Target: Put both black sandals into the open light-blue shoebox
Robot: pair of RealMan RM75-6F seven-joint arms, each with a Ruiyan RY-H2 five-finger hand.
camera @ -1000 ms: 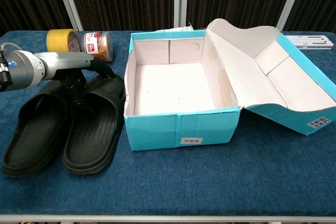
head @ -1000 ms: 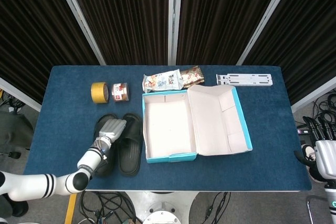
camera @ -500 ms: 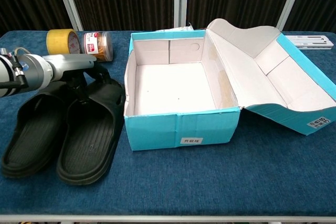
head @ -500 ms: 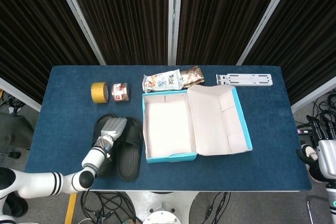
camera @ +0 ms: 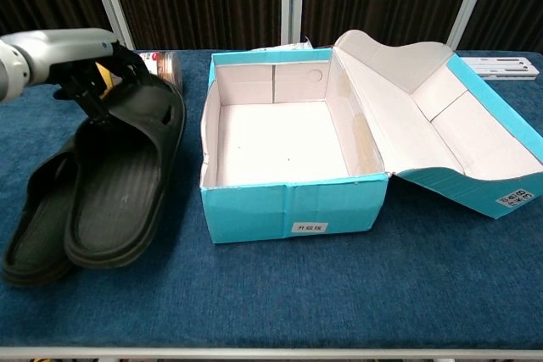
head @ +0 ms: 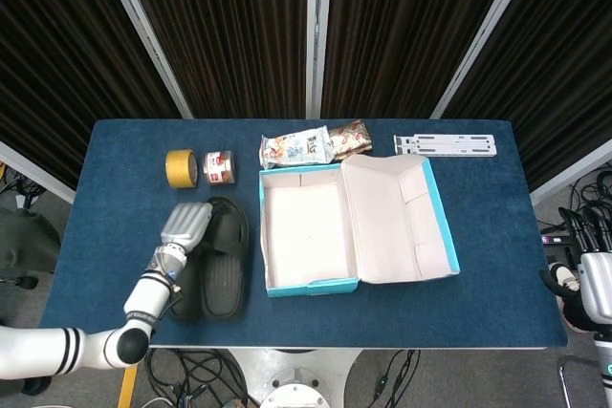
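Observation:
Two black sandals (head: pixel 216 260) (camera: pixel 119 180) lie side by side and overlapping, left of the open light-blue shoebox (head: pixel 312 286) (camera: pixel 288 206). My left hand (head: pixel 185 225) (camera: pixel 75 55) grips the right one at its strap. Its strap end is raised and tilted, while the heel end hangs low by the table's front edge. The left sandal (camera: pixel 36 228) is partly hidden under the other. The box stands empty, with its lid (head: pixel 397 222) (camera: pixel 441 120) folded out to the right. My right hand (head: pixel 595 279) hangs beyond the table's right edge with its fingers apart, holding nothing.
A yellow tape roll (head: pixel 181 168) and a small can (head: pixel 220 167) (camera: pixel 168 64) stand behind the sandals. Two snack packets (head: pixel 297 148) lie behind the box. A white bracket (head: pixel 446 144) lies at the back right.
My left hand has risen with the right sandal's strap end and drawn it leftward, away from the box. The sandals now overlap, and the right one tilts. The right hand has barely moved.

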